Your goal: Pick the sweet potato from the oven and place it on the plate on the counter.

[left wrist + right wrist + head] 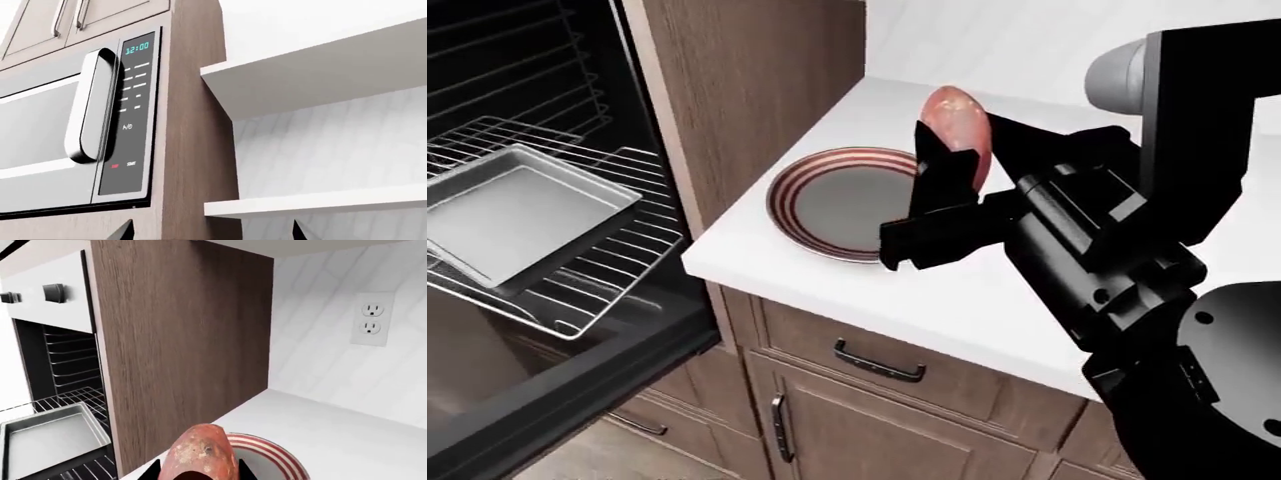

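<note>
from the left wrist camera, a built-in microwave [73, 130] fills the near side, with a chunky silver door handle [93, 105] and a dark control panel [130, 112] whose clock reads 12:00 in teal. beside its wooden surround [193, 125] two white shelves [320, 202] run off against a pale ribbed wall. only two dark tips of the left gripper [210, 232] poke into the edge of the picture, set apart from each other with nothing between them, so it looks open, though too little shows to be sure.

over on the head view, the right gripper [950, 175] hangs above the white counter [961, 300], its black fingers [932, 185] clamped on the sweet potato [957, 125], which stands nearly upright with its reddish-pink top sticking out above them. the potato is in the air, over the far right edge of the plate [834, 205], not touching it. the plate lies near the counter's left corner, next to the wooden panel. left of that panel the oven [521, 60] stands open, its wire rack [601, 265] pulled out and carrying the grey baking tray [514, 215]. drawers with dark handles [878, 362] sit below the counter.

up close in the right wrist view, the sweet potato [200, 455] sits between the two dark fingertips [155, 471], the striped plate [273, 460] just behind it. a wall socket [370, 320] is on the white wall, and the tray [50, 437] shows inside the oven [60, 365].
</note>
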